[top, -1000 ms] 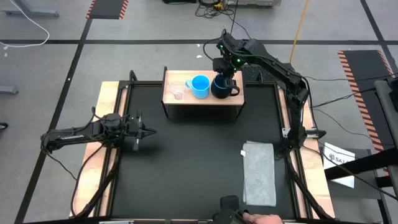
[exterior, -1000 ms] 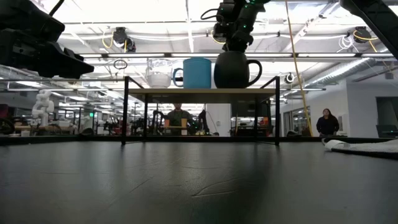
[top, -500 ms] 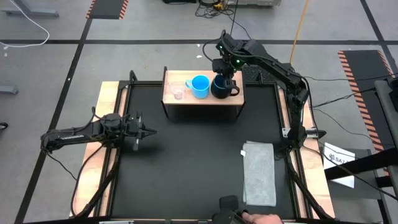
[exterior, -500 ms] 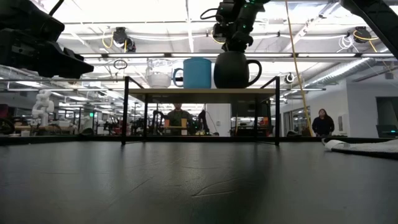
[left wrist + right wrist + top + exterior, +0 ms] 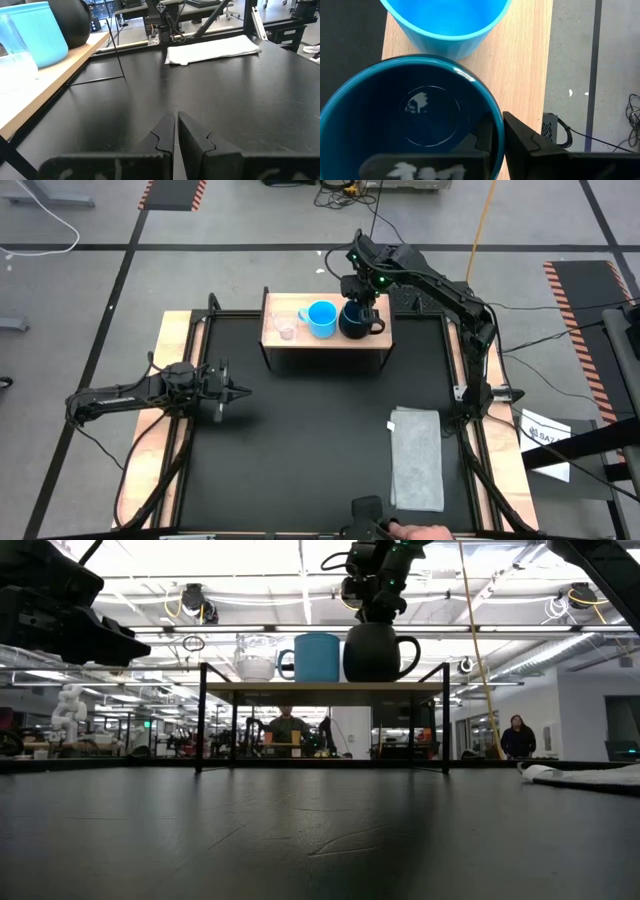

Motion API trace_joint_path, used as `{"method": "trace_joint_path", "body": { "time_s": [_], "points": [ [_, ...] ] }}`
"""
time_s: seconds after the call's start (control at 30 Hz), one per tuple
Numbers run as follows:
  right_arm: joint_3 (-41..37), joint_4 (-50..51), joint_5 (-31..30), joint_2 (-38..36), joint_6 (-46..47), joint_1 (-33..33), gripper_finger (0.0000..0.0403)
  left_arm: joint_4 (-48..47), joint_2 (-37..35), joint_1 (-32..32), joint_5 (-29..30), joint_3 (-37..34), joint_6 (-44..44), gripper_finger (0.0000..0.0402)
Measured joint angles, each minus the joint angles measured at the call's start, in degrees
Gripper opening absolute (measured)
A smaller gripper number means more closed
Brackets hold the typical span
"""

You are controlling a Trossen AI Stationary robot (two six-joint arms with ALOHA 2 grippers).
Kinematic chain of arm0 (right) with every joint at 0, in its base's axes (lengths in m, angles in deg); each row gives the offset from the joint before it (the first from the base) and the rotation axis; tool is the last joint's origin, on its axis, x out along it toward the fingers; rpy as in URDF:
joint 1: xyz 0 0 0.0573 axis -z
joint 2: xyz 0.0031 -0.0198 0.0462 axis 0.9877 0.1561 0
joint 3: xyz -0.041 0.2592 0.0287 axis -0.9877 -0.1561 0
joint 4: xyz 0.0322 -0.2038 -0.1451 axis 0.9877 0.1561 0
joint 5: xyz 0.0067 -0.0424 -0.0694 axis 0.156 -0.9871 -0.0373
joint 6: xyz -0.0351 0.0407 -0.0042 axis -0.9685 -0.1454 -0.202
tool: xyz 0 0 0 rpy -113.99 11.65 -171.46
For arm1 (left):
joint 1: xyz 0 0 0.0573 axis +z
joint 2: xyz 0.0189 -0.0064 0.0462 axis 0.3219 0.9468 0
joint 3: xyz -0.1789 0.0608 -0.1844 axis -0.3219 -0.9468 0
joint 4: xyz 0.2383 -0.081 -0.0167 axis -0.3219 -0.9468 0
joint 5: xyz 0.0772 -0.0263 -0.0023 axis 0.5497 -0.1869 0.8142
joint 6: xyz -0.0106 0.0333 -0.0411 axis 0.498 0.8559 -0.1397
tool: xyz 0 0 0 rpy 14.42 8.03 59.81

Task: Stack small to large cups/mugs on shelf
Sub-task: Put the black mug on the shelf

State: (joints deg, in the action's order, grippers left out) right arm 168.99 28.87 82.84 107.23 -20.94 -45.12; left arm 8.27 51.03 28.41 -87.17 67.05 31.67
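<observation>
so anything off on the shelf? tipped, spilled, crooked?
Nothing stands out. The clear cup, light-blue mug and navy mug stand upright in a row on the shelf; the right gripper is clamped on the navy mug's rim.

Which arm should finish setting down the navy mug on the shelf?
Right. Its end effector is pinched on the navy mug rim above the shelf, while the left end effector sits shut, far off.

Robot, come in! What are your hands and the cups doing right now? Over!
Right hand clamped on navy mug rim, on shelf. Left hand shut, waiting over table. Blue mug and clear cup alongside. Nothing blocking.
</observation>
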Motion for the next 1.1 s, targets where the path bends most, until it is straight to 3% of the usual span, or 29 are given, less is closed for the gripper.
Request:
{"method": "trace_joint_path", "body": {
  "time_s": [0.9,1.1],
  "points": [
    [0.0,-0.2,-0.4,0.1,-0.4,-1.4,0.0016,-0.5,0.0,0.0,0.0,0.0,-0.3,0.0026],
    [-0.1,0.3,-0.2,0.3,0.3,-1.4,0.0045,-0.5,0.0,0.0,0.0,0.0,-0.3,0.0026]
  ]
}}
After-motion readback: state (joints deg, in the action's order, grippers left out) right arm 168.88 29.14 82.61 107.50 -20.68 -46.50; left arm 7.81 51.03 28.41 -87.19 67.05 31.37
